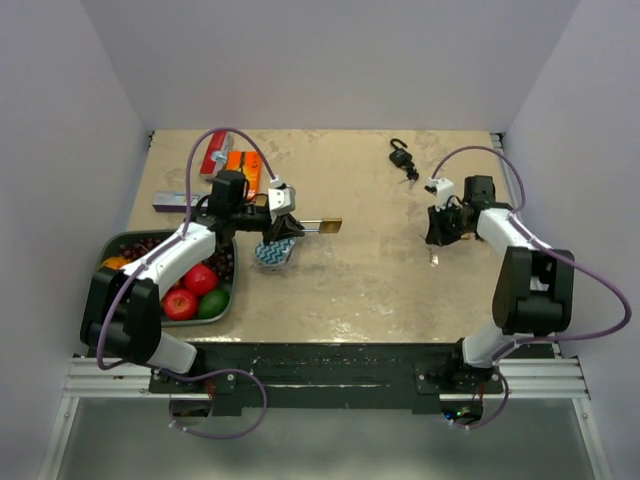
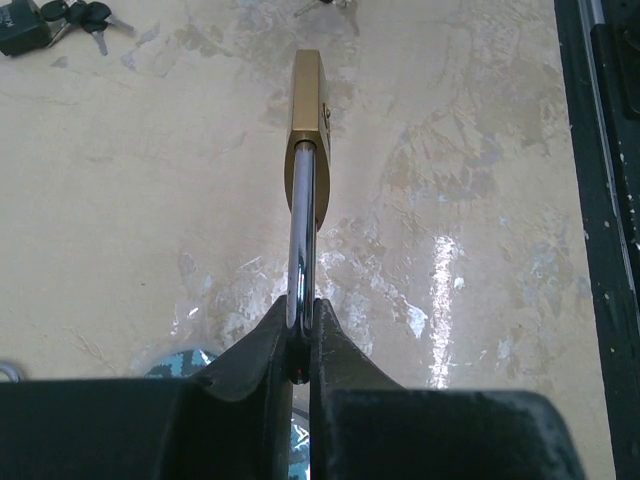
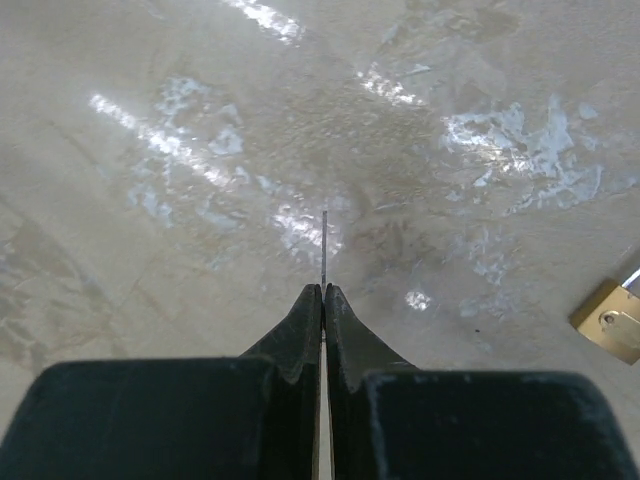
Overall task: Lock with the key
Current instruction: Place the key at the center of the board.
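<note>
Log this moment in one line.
left claw: shut on brass padlock by its shackle | right claw: shut on key, seen edge-on | key and padlock apart, not yet inserted

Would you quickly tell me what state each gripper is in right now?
The left gripper is closed, holding the brass padlock by its shackle.
The right gripper is closed on the key, seen edge-on.

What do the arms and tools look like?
Both arms alike: left arm and right arm have white links with black joints. A purple cable loops along each. Left tool and right tool have matte black tapered fingers. No markings visible.
</note>
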